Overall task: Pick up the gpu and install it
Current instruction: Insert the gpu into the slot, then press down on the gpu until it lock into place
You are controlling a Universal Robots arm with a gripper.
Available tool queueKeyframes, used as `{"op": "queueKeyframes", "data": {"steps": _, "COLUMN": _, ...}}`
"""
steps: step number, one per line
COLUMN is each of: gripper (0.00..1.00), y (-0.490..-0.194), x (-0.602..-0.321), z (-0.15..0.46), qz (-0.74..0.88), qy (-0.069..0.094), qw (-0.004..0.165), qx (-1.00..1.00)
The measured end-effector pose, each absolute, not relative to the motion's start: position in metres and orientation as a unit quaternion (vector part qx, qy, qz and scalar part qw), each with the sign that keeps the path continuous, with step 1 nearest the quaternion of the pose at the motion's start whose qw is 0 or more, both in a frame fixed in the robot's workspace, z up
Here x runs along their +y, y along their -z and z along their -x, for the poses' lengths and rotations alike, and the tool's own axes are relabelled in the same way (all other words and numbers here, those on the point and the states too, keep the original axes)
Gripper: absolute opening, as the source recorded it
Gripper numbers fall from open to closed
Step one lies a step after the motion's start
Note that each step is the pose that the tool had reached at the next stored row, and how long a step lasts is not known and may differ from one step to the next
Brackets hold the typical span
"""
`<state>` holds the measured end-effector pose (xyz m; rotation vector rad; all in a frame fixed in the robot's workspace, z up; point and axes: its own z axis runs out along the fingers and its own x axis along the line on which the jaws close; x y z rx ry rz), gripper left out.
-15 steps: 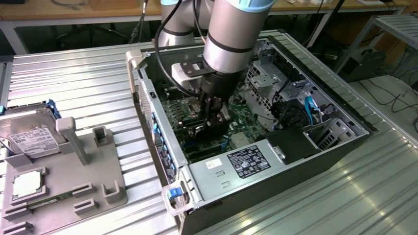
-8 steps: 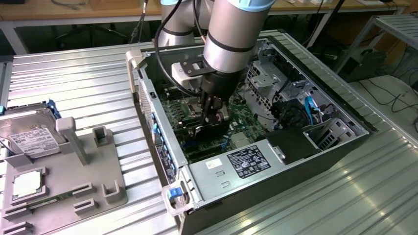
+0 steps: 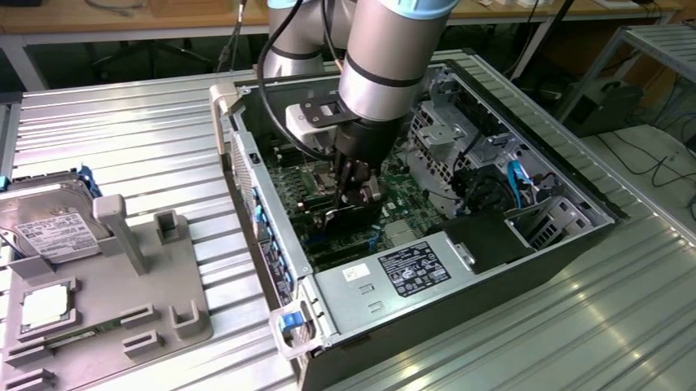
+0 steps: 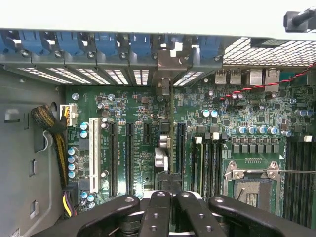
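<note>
Green gpu (image 4: 167,148) edge-on, seemingly clamped in claw (image 3: 354,195), blue slot clips (image 4: 74,47), drive cage (image 3: 462,138) beside.

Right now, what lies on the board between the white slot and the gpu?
In the wrist view, two long black slots and one short black slot lie on the green motherboard between the white slot and the gpu.

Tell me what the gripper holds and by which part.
The gripper is shut on the gpu, by its upper edge, card upright over the motherboard.
</note>
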<state>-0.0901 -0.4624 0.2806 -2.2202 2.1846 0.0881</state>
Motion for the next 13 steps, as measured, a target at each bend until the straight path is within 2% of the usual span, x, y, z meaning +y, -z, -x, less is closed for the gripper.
{"op": "queueKeyframes", "data": {"steps": 13, "gripper": 0.11, "y": -0.281, "x": -0.463, "z": 0.104, "qz": 0.712, "qy": -0.028, "qw": 0.013, "qx": 0.701}}
